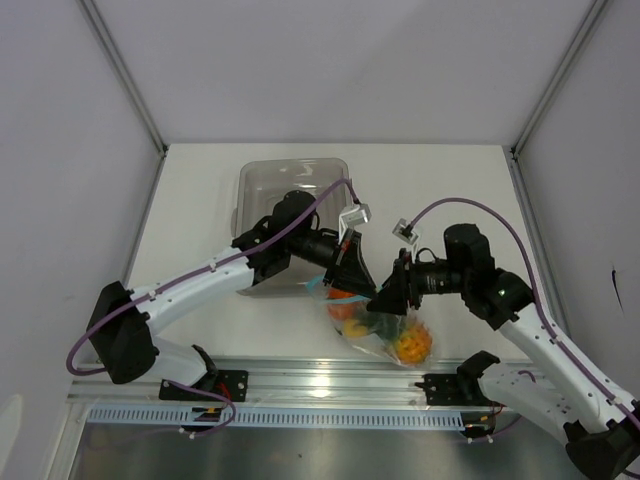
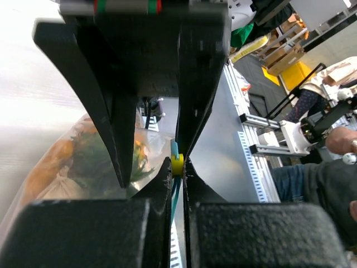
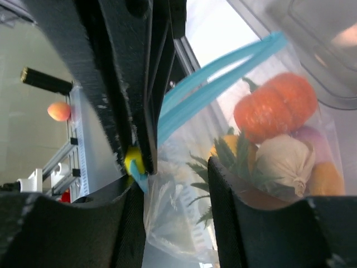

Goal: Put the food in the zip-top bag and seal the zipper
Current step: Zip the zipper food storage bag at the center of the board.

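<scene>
Sealing looks like the step in hand: the food (image 1: 410, 342), incl. pumpkin (image 3: 276, 106), radish (image 3: 287, 159) & green sprig (image 3: 231, 153), sits inside the zip-top bag (image 1: 375, 325), near the counter's (image 1: 450, 190) front edge, btwn the 2 arms. Toward the back, a clear tray (image 1: 290, 175) sits behind the left arm. Next, the left jaws are clamped tight on the zipper (image 3: 223, 78) at its yellow tab (image 2: 177, 163). Rightward, the right jaws stand apart, 1 finger each side of the bag's edge, gripping nothing. The 2 blue tracks look parted further along, so prob. not sealed yet. Next move calls for the right jaws to pinch the strip beside the tab & run along it w/ the left letting go.
</scene>
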{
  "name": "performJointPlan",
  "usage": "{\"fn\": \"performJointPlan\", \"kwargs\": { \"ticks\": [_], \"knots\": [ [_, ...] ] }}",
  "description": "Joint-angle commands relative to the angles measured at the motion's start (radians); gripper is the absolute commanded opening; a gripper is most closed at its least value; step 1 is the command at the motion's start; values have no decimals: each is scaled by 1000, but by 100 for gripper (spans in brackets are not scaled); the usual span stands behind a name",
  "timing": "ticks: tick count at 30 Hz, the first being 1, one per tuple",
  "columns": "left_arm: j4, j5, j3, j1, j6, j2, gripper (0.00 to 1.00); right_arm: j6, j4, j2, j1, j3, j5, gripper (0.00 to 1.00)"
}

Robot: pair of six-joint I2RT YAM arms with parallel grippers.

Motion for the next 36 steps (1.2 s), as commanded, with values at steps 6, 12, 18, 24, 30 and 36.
{"fn": "performJointPlan", "kwargs": {
  "ticks": [6,12,18,24,30,36],
  "knots": [
    [-21,-231,122,8,-29,-6,1,30,37,-11,150,-22,125,39],
    [-1,-211,116,9,-47,-1,1,71,101,-59,151,-59,231,0],
    [11,-173,74,21,-16,-15,6,98,139,-105,150,-82,269,0],
    [61,-134,-8,26,17,-69,52,110,162,-114,150,-110,255,0],
    [64,-113,-93,25,68,-110,61,111,152,-102,142,-107,261,0],
    [-20,-194,-128,9,162,-168,62,125,159,-80,131,-100,264,0]
  ]
}}
